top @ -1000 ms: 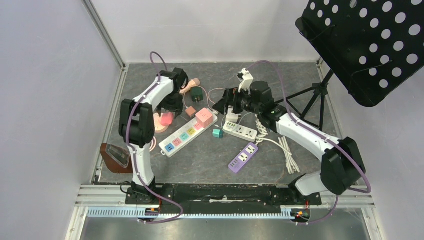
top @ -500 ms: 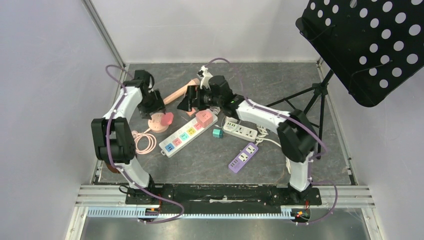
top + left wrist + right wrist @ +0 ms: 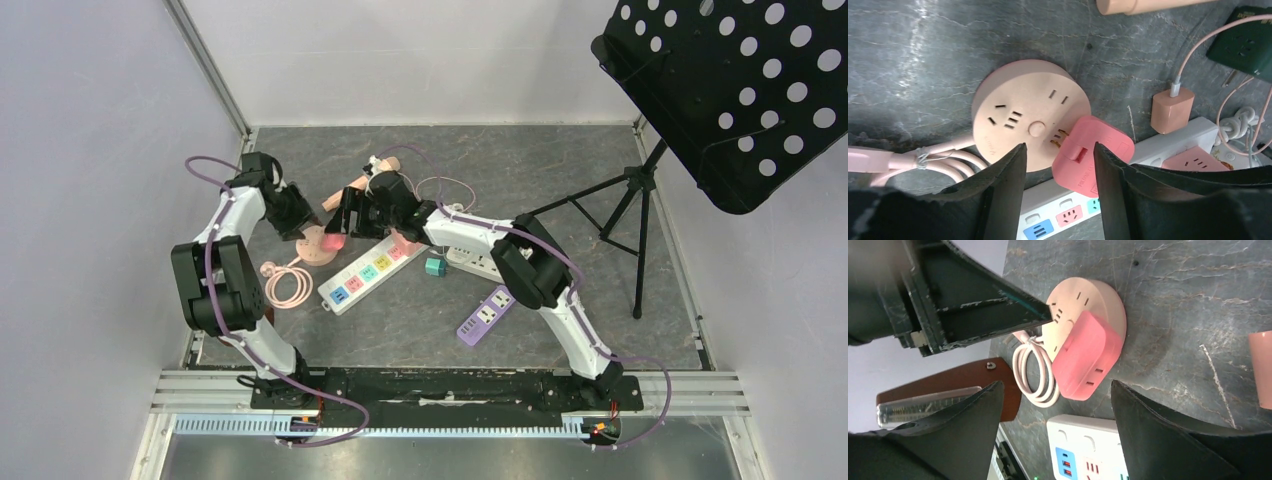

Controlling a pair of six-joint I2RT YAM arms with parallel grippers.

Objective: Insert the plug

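Note:
A round pink socket (image 3: 1018, 107) lies on the grey table. A pink-red plug block (image 3: 1095, 155) leans on its edge, tilted, with brass prongs showing at the socket's slots. My left gripper (image 3: 1058, 167) is open above them, both fingers short of the plug, touching nothing. My right gripper (image 3: 1055, 387) is open too and hovers just short of the plug (image 3: 1088, 357) and socket (image 3: 1093, 300). In the top view the left gripper (image 3: 297, 222) and right gripper (image 3: 347, 220) flank the socket (image 3: 312, 246).
A white strip with coloured outlets (image 3: 375, 268) lies beside the socket, with a pink cube (image 3: 406, 238) on it. A teal cube (image 3: 434, 266), a white strip (image 3: 480, 263), a purple strip (image 3: 487, 314), a peach cylinder (image 3: 345, 186), a coiled pink cable (image 3: 285, 282) and a stand's tripod (image 3: 620, 200) lie around.
Both arms have swung left. My right gripper has travelled from the table's middle to the round socket. My left gripper has shifted left of the socket. The plug stays at the socket.

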